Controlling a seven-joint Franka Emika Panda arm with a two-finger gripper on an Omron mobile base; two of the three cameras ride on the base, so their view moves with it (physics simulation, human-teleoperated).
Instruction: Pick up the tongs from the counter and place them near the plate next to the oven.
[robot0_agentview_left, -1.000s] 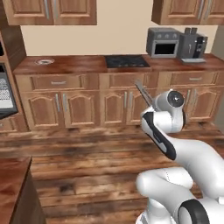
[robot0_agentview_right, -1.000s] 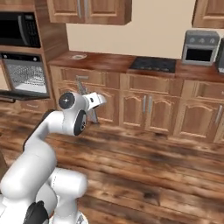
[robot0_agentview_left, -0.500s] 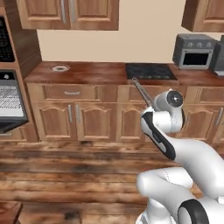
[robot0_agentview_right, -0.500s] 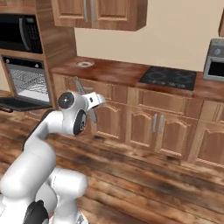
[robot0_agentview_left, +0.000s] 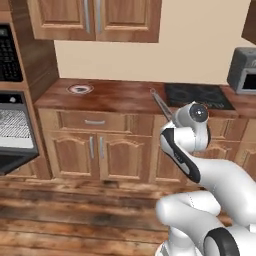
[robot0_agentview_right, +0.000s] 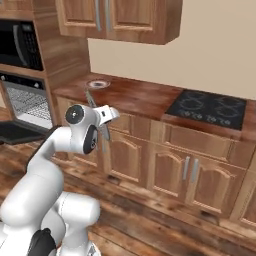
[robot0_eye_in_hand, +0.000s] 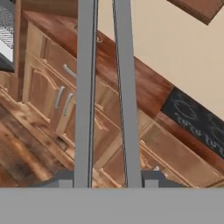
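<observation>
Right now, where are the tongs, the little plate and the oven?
tongs (robot0_eye_in_hand: 85, 87): hand view, on the left grey arm, midway along.
plate (robot0_agentview_left: 80, 89): left base view, on its dark centre, on the countertop.
oven (robot0_agentview_right: 27, 102): right base view, on the wire rack inside the open cavity.

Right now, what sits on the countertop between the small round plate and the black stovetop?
Nothing: bare reddish-brown countertop runs from plate to stovetop, clearest in the right base view.

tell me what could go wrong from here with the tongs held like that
1. The tongs stick far out past the pincer, so their tips could strike the counter edge or upper cabinet on approach.
2. The plate is small and close to the oven; lowering carelessly could knock it.
</observation>
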